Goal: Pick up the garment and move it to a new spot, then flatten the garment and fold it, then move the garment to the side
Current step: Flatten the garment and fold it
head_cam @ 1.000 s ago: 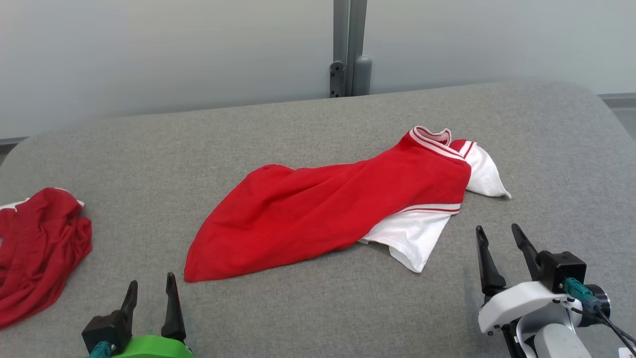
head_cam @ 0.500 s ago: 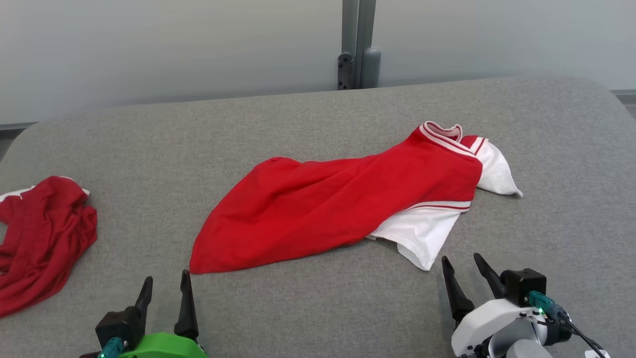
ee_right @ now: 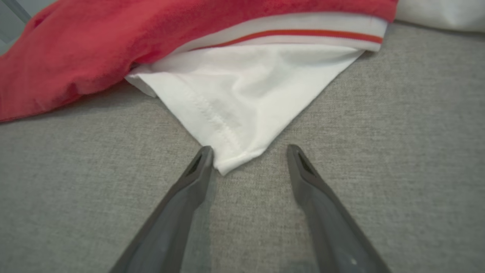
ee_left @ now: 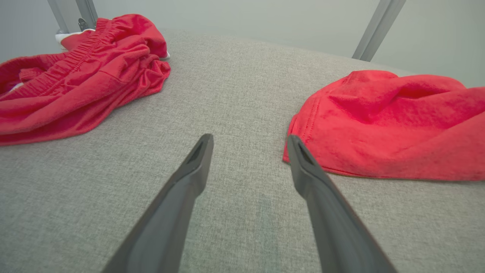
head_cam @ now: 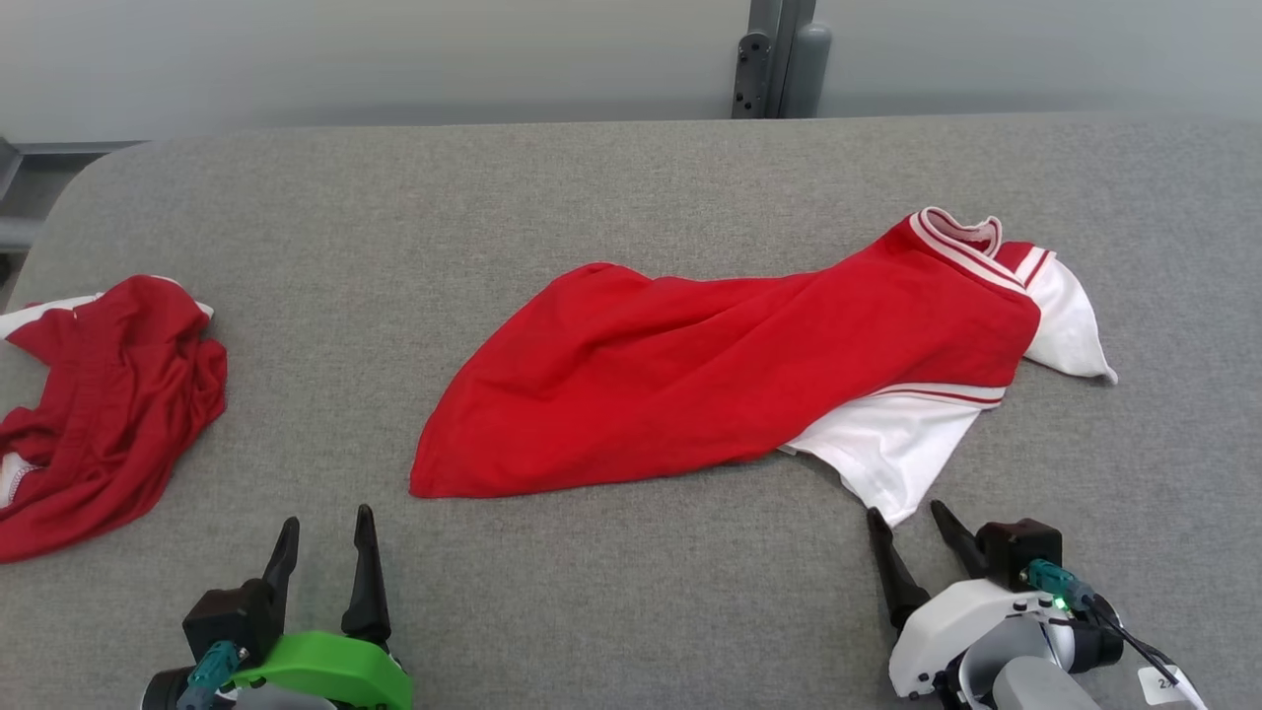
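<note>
The right gripper (head_cam: 904, 507) has drawn up to the red-and-white T-shirt (head_cam: 730, 375). Its fingers are spread to either side of the white sleeve (ee_right: 242, 106) corner (not pinching). The shirt lies rumpled mid-way across the grey padded table (head_cam: 592, 197). The left gripper (head_cam: 327, 515), also spread, sits near the shirt's red hem, and the red shorts (head_cam: 108, 394) lie well apart.

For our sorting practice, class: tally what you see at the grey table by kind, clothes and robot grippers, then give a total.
Clothes: 2, a red and white shirt and red shorts.
Grippers: 2, the left gripper and the right gripper, both open.
Total: 4.
</note>
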You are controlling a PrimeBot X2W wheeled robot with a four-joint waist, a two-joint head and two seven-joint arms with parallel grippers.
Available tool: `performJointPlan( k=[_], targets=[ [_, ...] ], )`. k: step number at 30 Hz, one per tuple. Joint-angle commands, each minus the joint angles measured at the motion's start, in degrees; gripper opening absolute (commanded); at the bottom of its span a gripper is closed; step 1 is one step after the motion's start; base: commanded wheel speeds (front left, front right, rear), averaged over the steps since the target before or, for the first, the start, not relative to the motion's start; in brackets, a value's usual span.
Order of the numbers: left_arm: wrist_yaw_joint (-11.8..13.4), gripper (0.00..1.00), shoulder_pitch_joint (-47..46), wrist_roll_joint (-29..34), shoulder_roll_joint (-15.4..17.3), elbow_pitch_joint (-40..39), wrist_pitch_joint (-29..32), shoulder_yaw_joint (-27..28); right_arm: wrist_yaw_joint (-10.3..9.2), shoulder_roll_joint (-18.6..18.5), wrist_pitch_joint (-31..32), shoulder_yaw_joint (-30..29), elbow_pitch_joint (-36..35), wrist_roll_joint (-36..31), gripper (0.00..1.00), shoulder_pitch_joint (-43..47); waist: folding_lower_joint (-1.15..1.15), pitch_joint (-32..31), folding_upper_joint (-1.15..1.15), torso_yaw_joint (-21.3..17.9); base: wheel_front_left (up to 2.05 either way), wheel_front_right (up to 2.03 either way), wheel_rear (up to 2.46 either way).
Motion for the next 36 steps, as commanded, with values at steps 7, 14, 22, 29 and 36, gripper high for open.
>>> performJointPlan(
  k=[7, 14, 22, 29, 36],
  targets=[
    [-0.42, 1.0, -0.83, 0.11, 0.27, 0.3, 0.01, 0.21, -0.05, -0.03, 0.47, -0.01, 3.05, -1.46, 0.0, 0.43, 0.0, 0.79, 0.0, -0.24, 0.0, 0.0, 0.0],
    [-1.08, 1.0, -1.29, -1.51, 0.28, 0.68, 0.01, -0.46, -0.13, -0.51, 0.37, -6.05, 1.24, -5.44, 0.0, 1.91, 0.0, 0.58, 0.0, -3.01, 0.0, 0.0, 0.0],
    [-0.96, 1.0, -0.13, -3.94, 0.28, 3.62, 0.01, -0.93, -0.12, -1.38, 0.31, -12.41, -0.61, -8.61, 0.0, 4.78, 0.0, -0.36, 0.0, -6.75, 0.0, 0.0, 0.0],
    [-1.64, 1.0, -1.28, -5.34, 0.27, 6.17, 0.01, -0.53, -0.08, -1.79, 0.18, -14.26, -2.11, -9.59, 0.0, 4.54, 0.0, 0.67, 0.0, -9.75, 0.0, 0.0, 0.0],
    [-2.61, 1.0, -3.49, -5.78, 0.28, 8.92, 0.01, -1.5, -0.08, -1.7, 0.16, -13.49, -4.04, -9.31, 0.0, 2.5, 0.0, 2.44, 0.0, -11.96, 0.0, 0.0, 0.0]
  ],
)
